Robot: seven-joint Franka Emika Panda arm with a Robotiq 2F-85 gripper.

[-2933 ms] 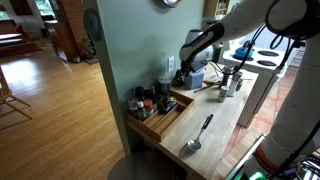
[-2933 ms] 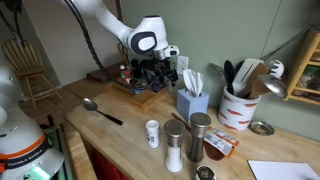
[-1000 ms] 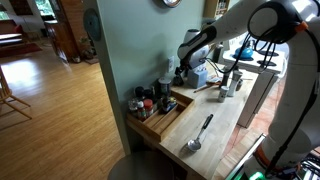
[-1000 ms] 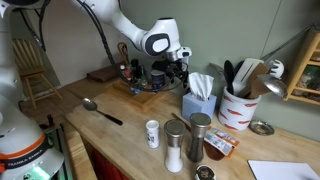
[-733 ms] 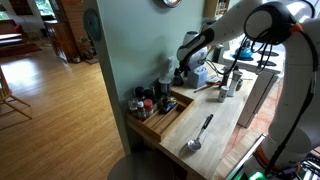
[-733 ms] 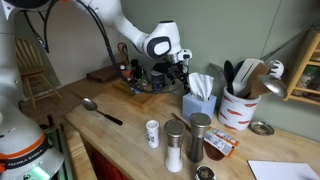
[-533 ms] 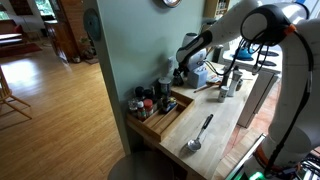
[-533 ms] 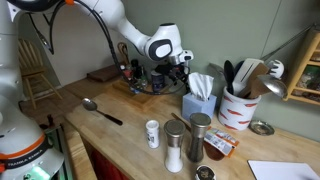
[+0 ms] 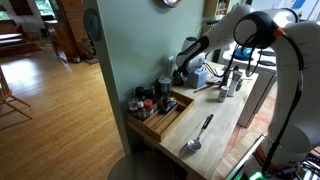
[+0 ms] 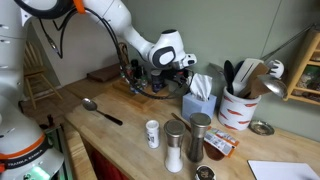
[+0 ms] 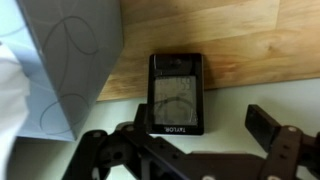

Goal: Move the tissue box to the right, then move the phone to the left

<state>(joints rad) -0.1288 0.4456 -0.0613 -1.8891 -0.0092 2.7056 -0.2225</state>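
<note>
My hand [image 11: 185,142] is wide open and empty. The flat black phone [image 11: 175,93] looks thin and slippery; I'd pinch its long edges.

At the left of the wrist view, the pale bluish-white rectangular tissue box [image 11: 60,60] looks like matt card with faint printed swirls. The flat black phone [image 11: 176,92] at centre has a glossy, reflective face. The light wooden counter [image 11: 250,40] is smooth and finely grained. In an exterior view, the long spoon [image 10: 90,103] gleams like polished metal.
</note>
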